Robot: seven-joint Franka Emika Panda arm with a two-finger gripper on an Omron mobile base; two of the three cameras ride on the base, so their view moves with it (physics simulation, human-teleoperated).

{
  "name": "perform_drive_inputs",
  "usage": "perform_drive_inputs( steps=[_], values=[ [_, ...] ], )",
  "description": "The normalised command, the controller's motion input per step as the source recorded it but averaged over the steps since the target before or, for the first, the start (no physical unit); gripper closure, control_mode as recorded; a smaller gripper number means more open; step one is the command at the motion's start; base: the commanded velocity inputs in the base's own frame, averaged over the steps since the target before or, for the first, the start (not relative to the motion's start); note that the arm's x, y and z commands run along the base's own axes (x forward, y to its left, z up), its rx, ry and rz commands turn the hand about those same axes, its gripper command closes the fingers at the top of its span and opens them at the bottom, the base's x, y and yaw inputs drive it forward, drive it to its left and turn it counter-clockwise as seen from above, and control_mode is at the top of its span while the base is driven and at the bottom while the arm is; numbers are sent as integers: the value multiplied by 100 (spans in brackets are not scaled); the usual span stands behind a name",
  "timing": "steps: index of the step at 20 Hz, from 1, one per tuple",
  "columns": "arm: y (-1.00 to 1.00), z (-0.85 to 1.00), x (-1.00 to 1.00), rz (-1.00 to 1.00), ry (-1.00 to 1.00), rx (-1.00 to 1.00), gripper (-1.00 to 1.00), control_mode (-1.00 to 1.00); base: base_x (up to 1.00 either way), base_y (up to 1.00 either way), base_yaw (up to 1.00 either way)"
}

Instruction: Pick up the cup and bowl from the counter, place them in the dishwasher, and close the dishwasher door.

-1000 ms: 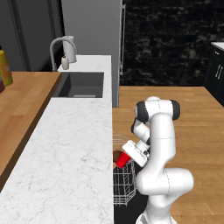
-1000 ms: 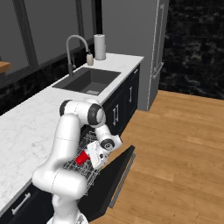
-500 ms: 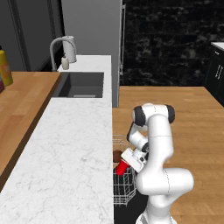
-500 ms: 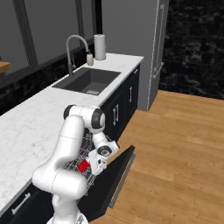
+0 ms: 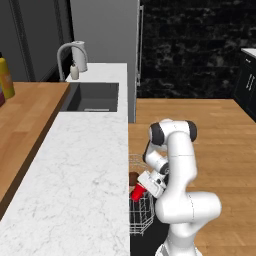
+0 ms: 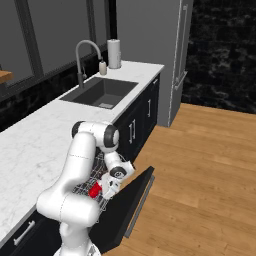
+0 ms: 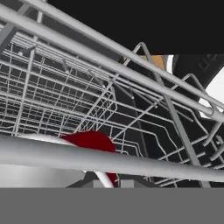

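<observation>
- Counter: white marble slab running along the left of the left base view, with a sink and faucet at its far end, toward 12 o'clock. A wooden top adjoins it at 9 o'clock.
- Bowl: dark brown, seen just past the counter edge, inside the wire rack of the dishwasher; it sits just beside the cup, at about 11 o'clock from it.
- Cup: red, low in the rack area, at the gripper. In the right base view the cup lies at 8 o'clock from the wrist, above the rack wires. In the hand view a red rounded surface sits at the bottom centre, behind rack bars.
- Gripper fingers: drawn in close, pinching the cup; fingertips themselves are largely hidden.
- Dishwasher door: flat black panel, hanging open and tilted outward at 4 o'clock from the rack, over the wooden floor.
- Arm: white, bent downward from the shoulder toward the rack.
</observation>
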Motion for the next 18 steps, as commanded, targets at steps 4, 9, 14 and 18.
perform_drive_inputs(
  steps=[4,9,14,18],
  values=[
    [-34,-70,2,-6,0,-11,-100,-100,0,0,0],
    [-17,-37,0,-6,0,-6,-100,-100,0,0,0],
    [-12,7,-21,-7,0,0,-100,-100,0,0,0],
    [-38,72,-52,-8,0,0,-100,-100,0,0,0]
  ],
)
